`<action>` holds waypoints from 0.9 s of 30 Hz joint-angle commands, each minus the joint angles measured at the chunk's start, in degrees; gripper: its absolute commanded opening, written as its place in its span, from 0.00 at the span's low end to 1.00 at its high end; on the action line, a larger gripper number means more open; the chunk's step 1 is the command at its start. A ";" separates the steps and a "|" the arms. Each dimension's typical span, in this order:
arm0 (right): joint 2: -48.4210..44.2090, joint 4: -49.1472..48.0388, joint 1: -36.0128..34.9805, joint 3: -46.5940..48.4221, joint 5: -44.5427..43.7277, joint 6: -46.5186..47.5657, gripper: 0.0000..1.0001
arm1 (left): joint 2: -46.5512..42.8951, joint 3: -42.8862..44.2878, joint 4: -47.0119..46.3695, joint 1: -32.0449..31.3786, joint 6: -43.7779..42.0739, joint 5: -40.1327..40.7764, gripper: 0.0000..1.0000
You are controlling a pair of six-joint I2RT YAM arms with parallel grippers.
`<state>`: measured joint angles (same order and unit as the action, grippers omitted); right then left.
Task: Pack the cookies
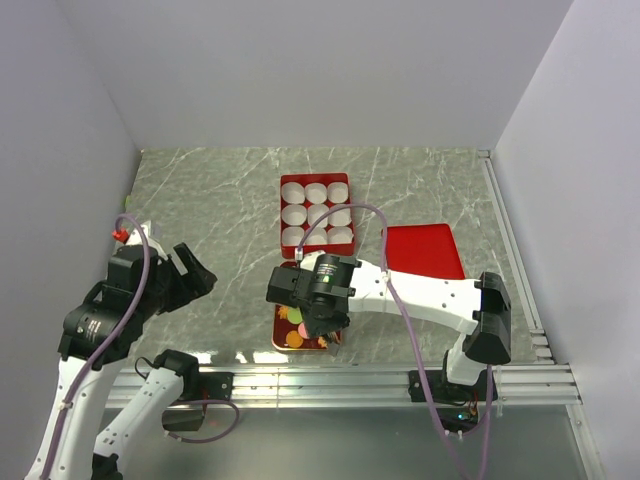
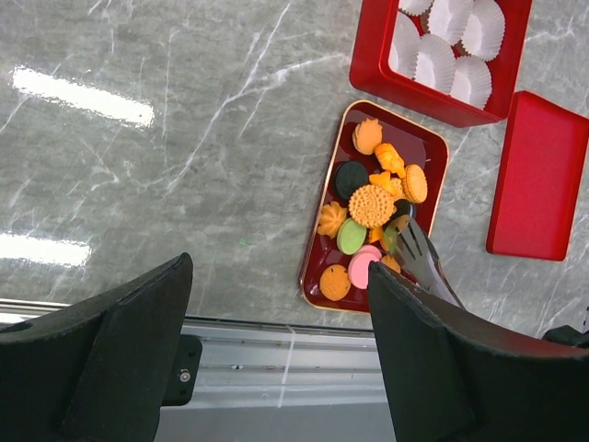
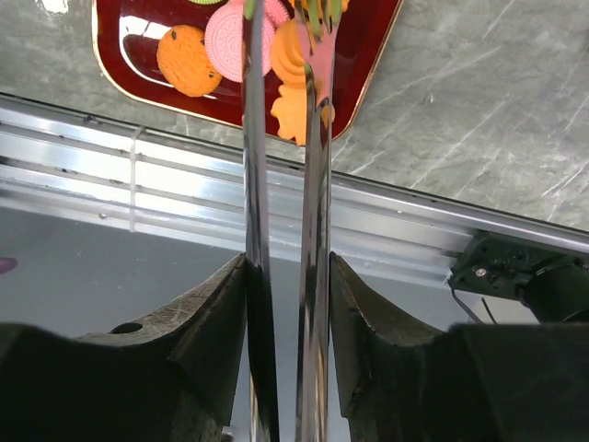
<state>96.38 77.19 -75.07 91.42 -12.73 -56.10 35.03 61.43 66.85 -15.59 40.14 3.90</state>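
Note:
The cookies (image 2: 372, 206) lie heaped on a small dark-red tray (image 2: 313, 250) with a gold rim: mostly orange, with a few green, pink and dark ones. In the top view the tray (image 1: 279, 342) sits at the near table edge. My right gripper (image 1: 325, 322) hangs over it, shut on metal tongs (image 3: 253, 138). The tong tips (image 2: 416, 247) reach down among the cookies at the tray's right side. An orange cookie (image 3: 291, 53) shows between the two blades; whether it is pinched I cannot tell. My left gripper (image 2: 279, 267) stands open and empty, left of the tray.
A red box (image 1: 283, 215) with white paper cups (image 2: 442, 55) in rows stands behind the tray. Its flat red lid (image 1: 422, 250) lies to the right. An aluminium rail (image 3: 184, 184) runs along the near table edge. Grey walls close in both sides.

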 commanded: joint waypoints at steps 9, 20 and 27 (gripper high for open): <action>1.71 5.43 -0.69 2.80 -2.82 -0.24 0.48 | -0.57 -0.52 -0.58 -0.23 -0.06 0.23 0.82; 3.99 5.52 0.18 4.47 -4.58 0.37 0.47 | -0.66 -0.79 -0.49 -0.84 -0.59 1.37 0.83; 4.08 5.52 1.41 5.18 -4.85 1.08 0.27 | -0.31 -0.70 -0.58 -1.37 -0.85 2.25 0.83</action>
<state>100.73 77.49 -74.50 94.48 -14.46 -54.87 34.96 60.75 66.98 -16.56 39.88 4.91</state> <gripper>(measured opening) 0.342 0.829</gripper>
